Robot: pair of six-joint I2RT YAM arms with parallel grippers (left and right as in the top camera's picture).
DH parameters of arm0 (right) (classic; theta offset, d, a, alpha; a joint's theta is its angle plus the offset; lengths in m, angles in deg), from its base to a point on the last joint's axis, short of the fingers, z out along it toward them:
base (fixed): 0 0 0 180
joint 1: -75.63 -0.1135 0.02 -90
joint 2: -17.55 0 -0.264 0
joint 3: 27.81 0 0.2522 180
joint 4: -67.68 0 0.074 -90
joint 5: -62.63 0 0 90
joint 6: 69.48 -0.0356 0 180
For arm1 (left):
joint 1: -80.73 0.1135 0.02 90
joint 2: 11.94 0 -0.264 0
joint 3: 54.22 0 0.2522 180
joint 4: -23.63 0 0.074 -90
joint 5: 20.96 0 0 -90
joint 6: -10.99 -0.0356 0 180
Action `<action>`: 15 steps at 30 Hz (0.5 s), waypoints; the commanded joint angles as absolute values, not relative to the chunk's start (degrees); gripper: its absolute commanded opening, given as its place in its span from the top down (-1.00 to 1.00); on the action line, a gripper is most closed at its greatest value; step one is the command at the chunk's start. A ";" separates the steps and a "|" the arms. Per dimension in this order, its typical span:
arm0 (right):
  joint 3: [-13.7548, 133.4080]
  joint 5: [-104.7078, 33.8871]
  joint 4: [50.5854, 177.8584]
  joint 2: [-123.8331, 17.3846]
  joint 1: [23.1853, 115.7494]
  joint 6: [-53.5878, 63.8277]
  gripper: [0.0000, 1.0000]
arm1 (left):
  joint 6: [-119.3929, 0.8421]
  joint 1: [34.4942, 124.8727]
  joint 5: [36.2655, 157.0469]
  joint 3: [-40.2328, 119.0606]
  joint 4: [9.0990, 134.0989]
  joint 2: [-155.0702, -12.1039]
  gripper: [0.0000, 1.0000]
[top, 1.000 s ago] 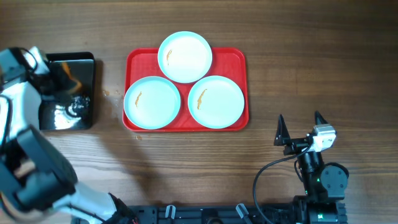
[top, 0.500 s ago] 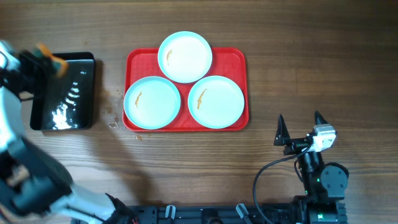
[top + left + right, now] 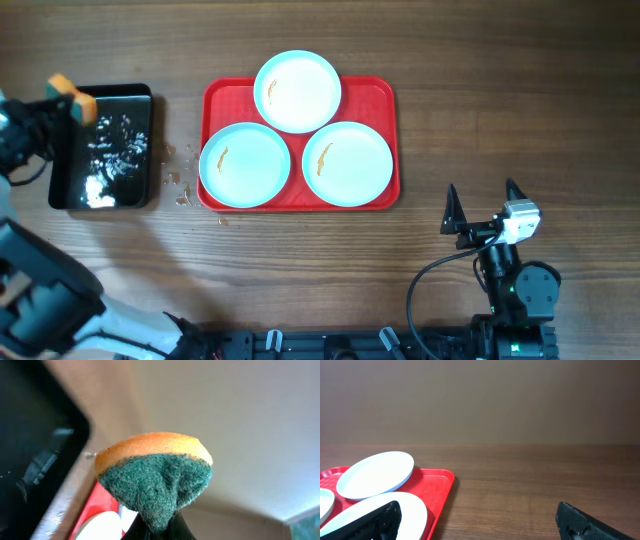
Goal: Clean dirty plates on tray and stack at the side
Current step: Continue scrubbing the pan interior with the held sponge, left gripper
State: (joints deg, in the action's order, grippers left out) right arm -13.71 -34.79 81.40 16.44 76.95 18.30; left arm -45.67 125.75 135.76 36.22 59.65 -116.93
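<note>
Above the black bin's [image 3: 128, 185] corner, my left hand [image 3: 66, 103] has risen clear, clamped on the sponge [image 3: 155, 472]. The plates [image 3: 245, 165] on the tray [image 3: 388, 140] remain unwiped. Right hand [image 3: 481, 200] parked, fingers spread.

In the left wrist view the sponge [image 3: 155, 477] fills the middle and covers nearly all of the left gripper [image 3: 160, 530]. Only a dark sliver of it shows at the bottom edge, so where the fingers meet the sponge is hidden. The black bin [image 3: 30, 455] is blurred and cut off at the left, and the tray [image 3: 102, 502] and a plate [image 3: 100, 525] are only soft slivers. In the right wrist view just the tips of the right gripper [image 3: 480, 521] clear the bottom edge, which also cuts the nearest plate [image 3: 395, 510]. From overhead the left arm [image 3: 35, 290] runs off the left and bottom edges, and the smears [image 3: 222, 157] are too small to identify.
</note>
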 commanded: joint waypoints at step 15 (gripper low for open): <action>-13.73 -34.15 81.08 16.90 77.04 19.02 -1.00 | -46.81 125.09 142.69 36.70 66.89 -127.38 0.92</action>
